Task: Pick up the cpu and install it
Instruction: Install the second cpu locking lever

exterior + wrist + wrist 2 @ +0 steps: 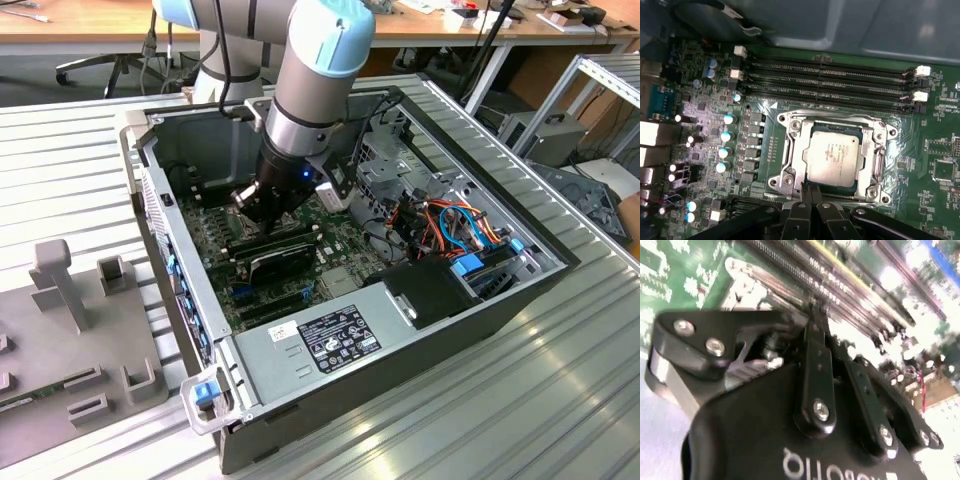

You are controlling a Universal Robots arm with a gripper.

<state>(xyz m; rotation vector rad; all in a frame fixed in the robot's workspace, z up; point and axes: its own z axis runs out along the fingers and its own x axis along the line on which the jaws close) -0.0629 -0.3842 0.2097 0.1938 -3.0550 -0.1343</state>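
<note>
One cpu (pixel 834 158) lies in the socket (pixel 790 165), tool (pixel 812 192) beside

The pale silver-grey square metal cpu (pixel 834 156) sits within a shiny silver socket frame (pixel 790 165) on the green motherboard (pixel 940 135); the black end effector (pixel 812 197) has silver screws.

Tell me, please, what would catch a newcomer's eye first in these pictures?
Probably the robot arm reaching down into the open computer case, its gripper low over the green motherboard. Next, in the first wrist view, the silver cpu lying inside the metal socket frame, just beyond the fingertips.
</note>
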